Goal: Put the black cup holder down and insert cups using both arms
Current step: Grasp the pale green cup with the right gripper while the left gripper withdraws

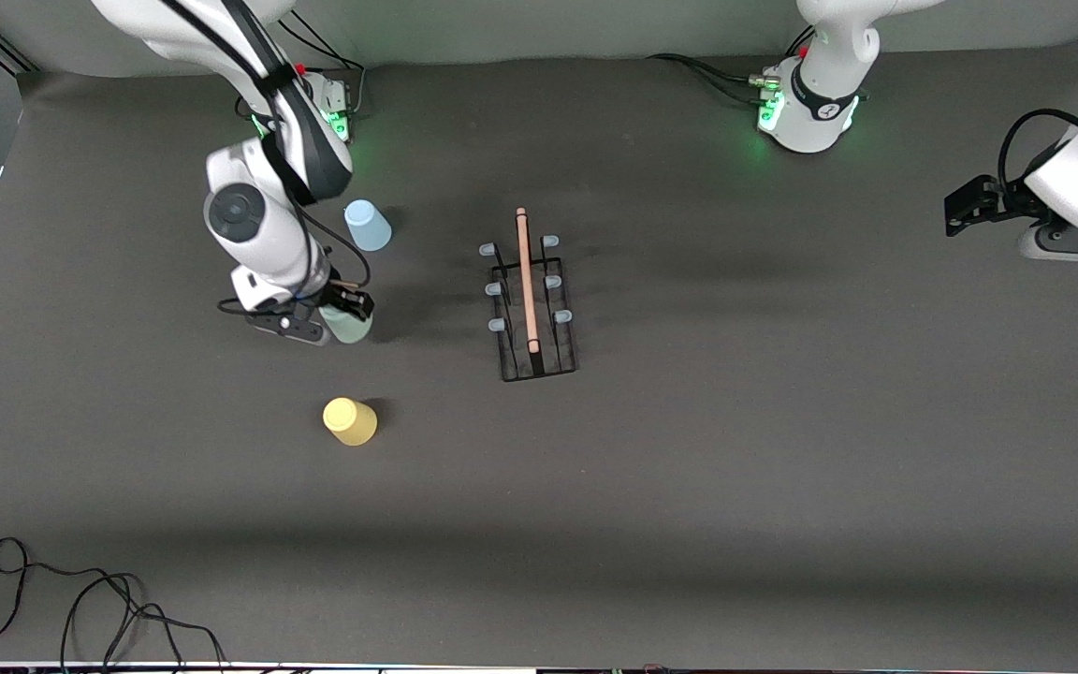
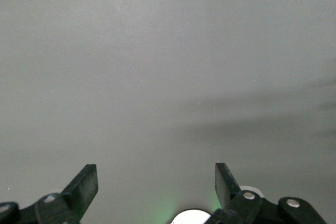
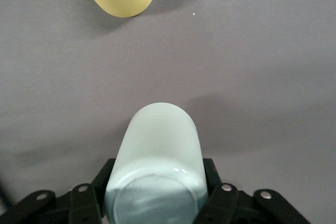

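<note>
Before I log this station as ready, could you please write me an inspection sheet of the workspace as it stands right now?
Surface: dark grey table, bare apart from the items below.
Job's things: black cup holder upright mid-table, all prongs bare. Pale green cup between the right hand's fingers. Light blue cup and yellow cup on the table toward the right arm's end, yellow nearest the front camera.
Clutter: nothing seen.
Hands: right hand shut on the pale green cup, low over the table. Left hand open, empty, waiting at the left arm's end of the table.
Cables: loose black cable on the table edge nearest the front camera; leads at both bases.
Surroundings: grey wall.
</note>
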Controlling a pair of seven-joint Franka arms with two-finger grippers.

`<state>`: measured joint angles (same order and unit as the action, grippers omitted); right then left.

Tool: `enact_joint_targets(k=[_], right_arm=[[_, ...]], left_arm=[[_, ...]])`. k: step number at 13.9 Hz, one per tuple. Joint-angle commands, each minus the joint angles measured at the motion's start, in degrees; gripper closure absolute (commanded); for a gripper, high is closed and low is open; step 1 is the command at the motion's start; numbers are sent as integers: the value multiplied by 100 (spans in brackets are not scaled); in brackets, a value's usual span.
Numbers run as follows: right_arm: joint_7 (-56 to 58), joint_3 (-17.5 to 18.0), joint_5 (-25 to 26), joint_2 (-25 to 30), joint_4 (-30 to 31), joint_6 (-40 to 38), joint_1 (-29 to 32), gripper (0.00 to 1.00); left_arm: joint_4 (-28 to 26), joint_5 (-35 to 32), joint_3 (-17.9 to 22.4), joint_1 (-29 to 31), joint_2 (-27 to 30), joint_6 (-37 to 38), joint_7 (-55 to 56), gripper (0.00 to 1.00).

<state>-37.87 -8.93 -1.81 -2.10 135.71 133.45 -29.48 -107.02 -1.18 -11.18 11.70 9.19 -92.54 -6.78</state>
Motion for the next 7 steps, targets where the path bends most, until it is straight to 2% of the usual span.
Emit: enact_joint_targets(k=[1,3,5,7], right_arm=[[-780,-21,-92,526,-439,-950,-381,100],[-1500,-30,-406,518,-895,-1163,-882,100],[-2291,-21,-478,369,-1177,-1119,-1435,100],[-2837,-21,-478,298,-1267,-1049,-1840,100]], left_arm=[[277,13,-16,227,-363,-45,-130,0],[287,-5,-7,289,-374,-53,-130,0],[487,-5,-7,272,-461,-36,-130,0],[716,-5,272,132,-558,252,-157,0]])
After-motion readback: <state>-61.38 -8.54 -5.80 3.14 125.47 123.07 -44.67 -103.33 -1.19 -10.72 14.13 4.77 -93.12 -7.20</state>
